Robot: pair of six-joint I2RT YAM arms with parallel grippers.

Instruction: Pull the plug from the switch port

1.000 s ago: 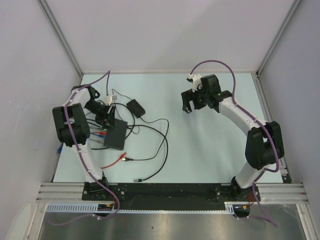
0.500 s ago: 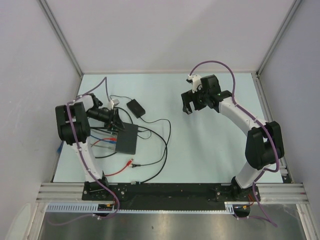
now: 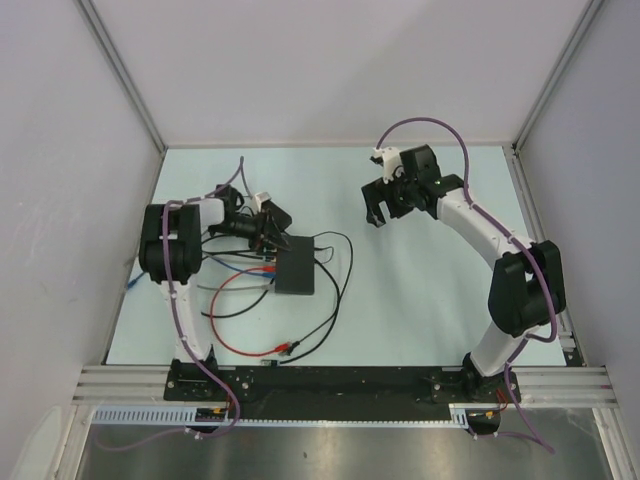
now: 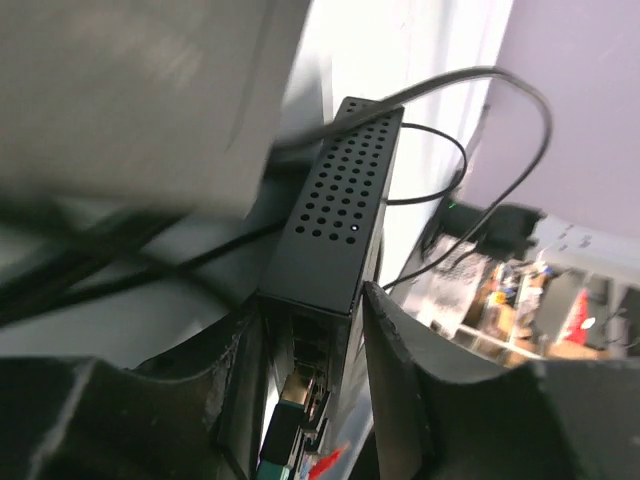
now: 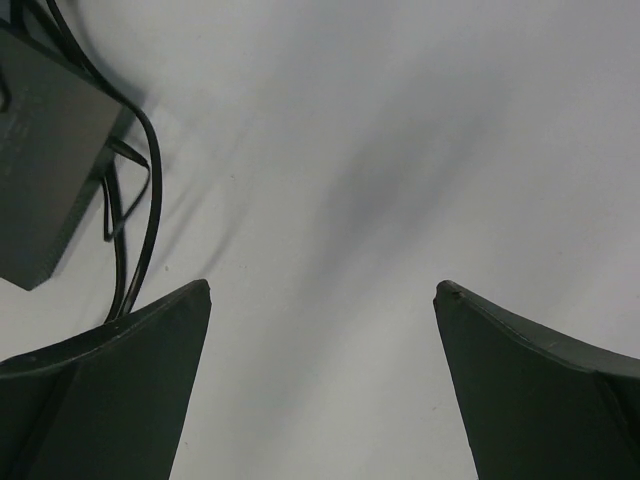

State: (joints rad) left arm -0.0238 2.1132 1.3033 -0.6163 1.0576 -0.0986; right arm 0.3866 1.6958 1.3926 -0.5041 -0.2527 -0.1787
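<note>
- Left of centre on the pale table in the overhead view, the switch, a flat black box lying lengthwise up and down the frame.
- Pinched at its upper left corner by the left claw, reaching in from the left.
- Confirmed in the left wrist view: dark fingers pressed against both long sides of the box, its perforated face running up the middle of the frame.
- Between those fingers, at the bottom edge of that view, the socket end with a green plug seated in it and something red just beside it.
- Any print on the box too small or blurred to read; only one pale dot among the holes.
- Trailing from the left side of the box, a red cable looping toward the lower left; a black cable curving round the right side.
- Just above the left claw, a smaller black block.
- Upper right of centre, well apart from the box, the right claw, spread wide and holding nothing.
</note>
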